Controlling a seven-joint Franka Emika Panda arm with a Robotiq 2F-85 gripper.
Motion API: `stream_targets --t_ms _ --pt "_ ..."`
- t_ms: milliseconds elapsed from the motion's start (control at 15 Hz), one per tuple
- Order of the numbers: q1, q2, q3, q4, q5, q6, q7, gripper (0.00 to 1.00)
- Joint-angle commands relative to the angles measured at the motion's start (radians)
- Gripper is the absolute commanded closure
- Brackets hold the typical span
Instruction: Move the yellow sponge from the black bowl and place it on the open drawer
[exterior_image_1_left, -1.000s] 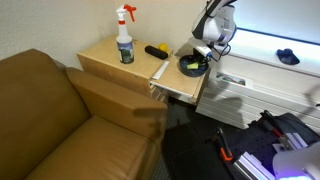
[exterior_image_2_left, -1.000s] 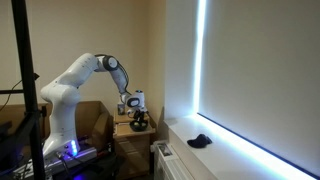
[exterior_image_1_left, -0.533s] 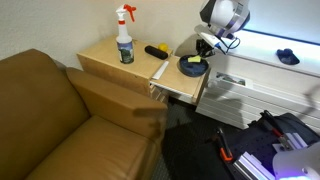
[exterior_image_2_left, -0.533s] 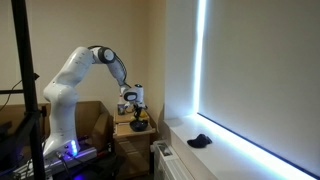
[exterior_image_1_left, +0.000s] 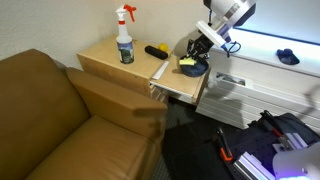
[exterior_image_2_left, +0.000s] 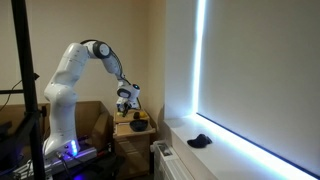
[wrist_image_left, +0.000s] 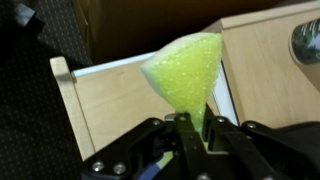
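in an exterior view the gripper (exterior_image_1_left: 194, 54) is hanging just left of the black bowl (exterior_image_1_left: 196, 71) with the yellow sponge (exterior_image_1_left: 187, 63) at its tips, and in the wrist view the jaws are pinching that sponge, nearly closed, above the open drawer (wrist_image_left: 110, 110).

Yellow sponge (wrist_image_left: 185, 72) bright yellow-green, speckled porous surface; pincer (wrist_image_left: 197, 122) black. Open drawer (wrist_image_left: 120, 105) light tan wood with a pale whitish edge. Black bowl (exterior_image_1_left: 198, 71) glossy black. Spray bottle (exterior_image_1_left: 124, 40) has a red trigger, white head and white body with a dark label (finer label colours too small to tell). Elongated object (exterior_image_1_left: 157, 50) yellow and black. Tabletop (exterior_image_1_left: 105, 58) tan wood, plain. Sofa (exterior_image_1_left: 50, 110) plain brown. Robot arm (exterior_image_2_left: 72, 70) white with darker joints. Radiator (exterior_image_1_left: 265, 85) white, ribbed. Floor (wrist_image_left: 25, 120) dark grey, faintly flecked
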Motion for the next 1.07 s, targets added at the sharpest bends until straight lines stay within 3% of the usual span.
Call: stream_targets --t_ms 0,200,267,333,467,533,600,733,1000 --pt "0.065 0.010 -0.029 -0.016 0.035 -0.111 -0.103 0.96" --pt "0.121 0.048 -0.054 0.016 0.003 -0.162 -0.089 0.96" --pt "0.147 0.061 -0.069 0.022 -0.008 -0.132 -0.051 0.96" --pt "0.144 0.030 -0.070 -0.003 0.019 -0.135 -0.072 0.85" --pt "0.165 0.047 -0.080 0.006 0.016 -0.132 -0.066 0.85" --pt "0.167 0.052 -0.081 0.009 0.015 -0.132 -0.065 0.96" --pt "0.170 0.080 -0.095 0.027 0.003 -0.124 -0.053 0.96" --pt "0.188 0.128 -0.109 0.048 0.024 -0.010 -0.073 0.96" --pt "0.178 0.206 -0.070 0.114 0.112 0.156 -0.138 0.96"
